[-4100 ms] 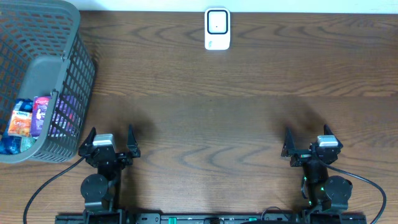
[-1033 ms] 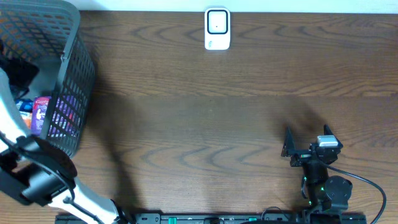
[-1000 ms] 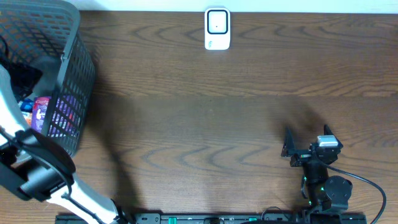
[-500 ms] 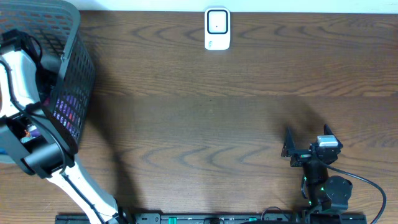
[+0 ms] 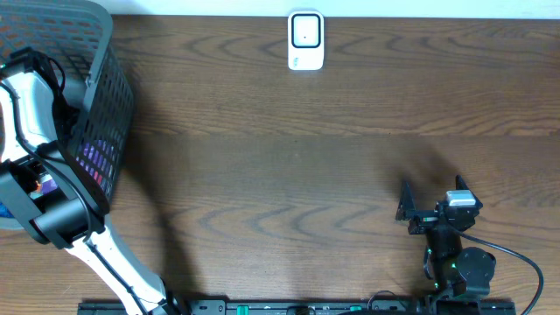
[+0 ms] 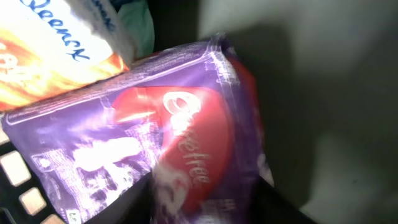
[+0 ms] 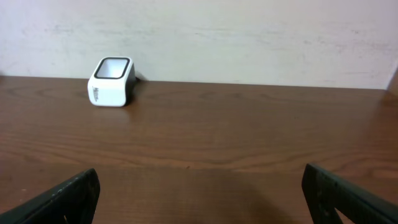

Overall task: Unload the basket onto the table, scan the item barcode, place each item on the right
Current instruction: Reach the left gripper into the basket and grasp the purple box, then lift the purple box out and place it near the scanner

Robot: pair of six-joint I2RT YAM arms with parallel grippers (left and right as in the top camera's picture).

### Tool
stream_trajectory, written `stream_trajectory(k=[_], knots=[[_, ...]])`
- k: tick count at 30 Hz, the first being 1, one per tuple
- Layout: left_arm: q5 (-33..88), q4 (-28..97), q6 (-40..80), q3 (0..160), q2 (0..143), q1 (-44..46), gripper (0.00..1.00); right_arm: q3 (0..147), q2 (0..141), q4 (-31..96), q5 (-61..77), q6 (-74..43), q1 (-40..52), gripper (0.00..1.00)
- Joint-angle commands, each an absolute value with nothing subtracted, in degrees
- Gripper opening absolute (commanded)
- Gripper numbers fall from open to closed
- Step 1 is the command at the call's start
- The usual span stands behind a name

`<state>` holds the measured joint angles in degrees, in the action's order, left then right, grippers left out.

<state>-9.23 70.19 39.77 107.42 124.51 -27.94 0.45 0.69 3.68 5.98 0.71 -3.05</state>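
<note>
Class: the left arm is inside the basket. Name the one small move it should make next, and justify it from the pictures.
Probably close the left tool on the purple packet. The wrist view shows that packet filling the frame right at the tool, inside the basket, beside an orange packet. Nothing lies at the white scanner yet.

Dark brown wooden table [image 5: 289, 157], grain in long wavy bands running side to side, surface matt with a faint sheen. Soft-edged shadows toward the left side and right of centre, as under diffuse light. Beyond the far edge, in the right wrist view, a plain pale wall [image 7: 249, 37], slightly mottled, meeting the tabletop directly. From overhead, only a thin pale strip [image 5: 437, 7] along the top border.
</note>
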Motion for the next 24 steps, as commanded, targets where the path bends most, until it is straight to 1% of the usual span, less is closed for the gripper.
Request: stream_trajectory(k=[1,6,7,8,9,11,14,15,16,18,20,21,24], knots=[[-10.2,70.7,37.6,107.0,125.5,-27.9,0.42,0.3,0.4,3.9,6.3,1.6,-3.3,0.99],[-10.2,70.7,35.9,106.6,125.5,-27.9,0.42,0.3,0.4,3.9,6.3,1.6,-3.3,0.99],[-10.2,70.7,35.6,106.2,125.5,-27.9,0.44,0.3,0.4,3.9,6.3,1.6,-3.3,0.99],[-10.2,70.5,35.6,105.6,125.5,-27.9,0.55,0.3,0.4,3.9,6.3,1.6,-3.3,0.99],[-10.2,70.1,35.6,104.9,125.5,-27.9,0.61,0.3,0.4,3.9,6.3,1.6,-3.3,0.99],[-10.2,69.1,35.6,103.0,125.5,-27.9,0.70,0.3,0.4,3.9,6.3,1.6,-3.3,0.99],[-10.2,67.9,35.6,101.1,125.5,-27.9,0.70,0.3,0.4,3.9,6.3,1.6,-3.3,0.99],[-10.2,67.9,35.6,101.0,125.5,-27.9,0.65,0.3,0.4,3.9,6.3,1.6,-3.3,0.99],[-10.2,67.9,35.6,101.1,125.5,-27.9,0.54,0.3,0.4,3.9,6.3,1.6,-3.3,0.99],[-10.1,68.1,35.6,101.4,125.5,-27.9,0.26,0.3,0.4,3.9,6.3,1.6,-3.3,0.99],[-9.9,69.0,35.6,102.3,125.4,-27.9,0.10,0.3,0.4,3.9,6.3,1.6,-3.3,0.99],[-9.6,69.6,35.6,103.0,125.4,-27.9,0.08,0.3,0.4,3.9,6.3,1.6,-3.3,0.99],[-9.4,72.7,35.6,106.2,124.8,-27.9,0.07,0.3,0.4,3.9,6.3,1.6,-3.3,0.99]])
